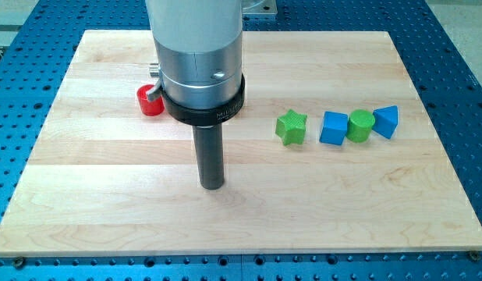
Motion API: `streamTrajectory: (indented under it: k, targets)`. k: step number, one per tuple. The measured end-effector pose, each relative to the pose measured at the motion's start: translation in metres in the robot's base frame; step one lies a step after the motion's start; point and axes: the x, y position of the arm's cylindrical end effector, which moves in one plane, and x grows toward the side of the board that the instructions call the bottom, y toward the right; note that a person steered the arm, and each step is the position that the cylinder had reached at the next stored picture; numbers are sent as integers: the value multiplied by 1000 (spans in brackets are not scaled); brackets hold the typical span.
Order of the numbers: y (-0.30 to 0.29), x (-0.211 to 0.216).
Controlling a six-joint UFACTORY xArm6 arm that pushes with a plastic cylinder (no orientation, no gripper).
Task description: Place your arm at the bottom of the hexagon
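Observation:
My tip point(212, 186) rests on the wooden board, left of its centre. A red block point(150, 101) sits up and to the left of the tip, partly hidden behind the arm's metal collar; its shape cannot be made out fully. To the right lies a row of blocks: a green star point(291, 127), a blue cube point(334, 128), a green cylinder-like block point(360, 125) and a blue wedge-shaped block point(387, 121). The tip is well to the left of the green star and touches no block.
The wooden board point(108, 203) lies on a blue perforated table point(23, 140). The arm's wide grey body point(196, 47) hides part of the board's upper middle.

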Motion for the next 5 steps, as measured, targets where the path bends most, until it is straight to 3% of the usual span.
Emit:
streamTrajectory:
  k: [5]
  targets:
    - [2, 2]
